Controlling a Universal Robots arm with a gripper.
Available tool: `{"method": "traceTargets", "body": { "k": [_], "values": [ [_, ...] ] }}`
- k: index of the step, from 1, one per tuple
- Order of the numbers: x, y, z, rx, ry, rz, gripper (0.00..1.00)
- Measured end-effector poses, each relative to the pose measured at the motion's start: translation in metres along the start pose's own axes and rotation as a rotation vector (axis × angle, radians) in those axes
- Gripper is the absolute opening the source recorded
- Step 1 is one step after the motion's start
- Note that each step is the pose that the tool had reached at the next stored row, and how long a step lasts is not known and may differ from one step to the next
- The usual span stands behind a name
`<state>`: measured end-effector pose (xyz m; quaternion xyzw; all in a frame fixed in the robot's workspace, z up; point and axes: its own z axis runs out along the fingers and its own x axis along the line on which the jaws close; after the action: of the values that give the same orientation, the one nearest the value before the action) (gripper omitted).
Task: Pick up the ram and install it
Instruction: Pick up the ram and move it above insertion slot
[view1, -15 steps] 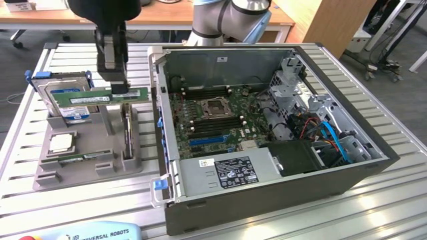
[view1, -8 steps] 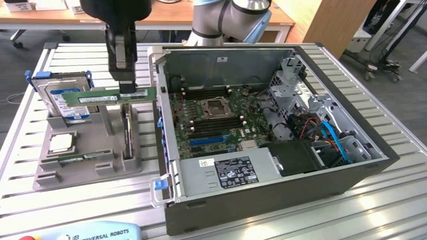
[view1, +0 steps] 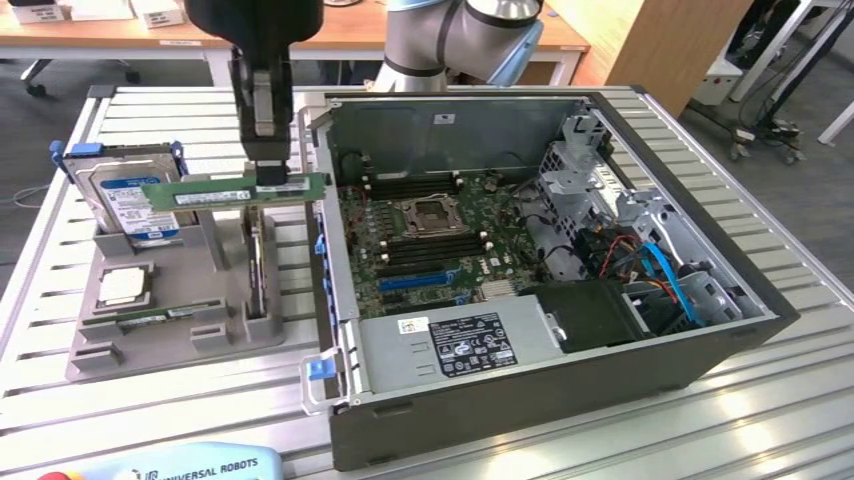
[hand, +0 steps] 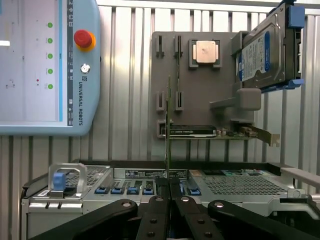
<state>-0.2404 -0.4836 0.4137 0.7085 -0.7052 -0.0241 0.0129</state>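
Exterior view, contents of a slatted metal table (view1: 747, 420):

- Gripper (view1: 278, 176): black, hanging from above, jaws closed on the ram's upper edge near one end.
- Ram (view1: 200, 195): a thin green circuit-board stick with a white label, held clear of the table. It stands on edge with its long axis level, running between the exterior view's left and right. It hangs above the grey holder, and its end on the exterior view's right is just beside the computer case's side wall. In the wrist view the ram (hand: 167, 125) shows edge-on as a thin line rising from the gripper (hand: 170, 186).
- Computer case (view1: 534, 390): a dark sheet-metal box lying open in the middle of the table. Inside are a green motherboard (view1: 427, 230), a silver power supply (view1: 454, 345) with a printed label, and blue cables (view1: 661, 270). The case wall stands between the ram and the motherboard.
- Holder (view1: 174, 330): a grey moulded tray with upright slots, near the table edge on the exterior view's left.
- Hard drive (view1: 127, 195): silver with a blue label, standing tilted at the holder's far end.
- Processor (view1: 123, 287): square and silver, lying flat in a recess of the holder.
- Control tablet (view1: 174, 465): pale blue and white, at the table's near edge.
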Motion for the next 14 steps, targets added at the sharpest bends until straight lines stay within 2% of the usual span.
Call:
{"method": "traceTargets", "body": {
  "k": [14],
  "values": [
    [0.000, -0.0325, -0.0010, 0.0001, -0.0001, 0.000, 0.11]
  ]
}}
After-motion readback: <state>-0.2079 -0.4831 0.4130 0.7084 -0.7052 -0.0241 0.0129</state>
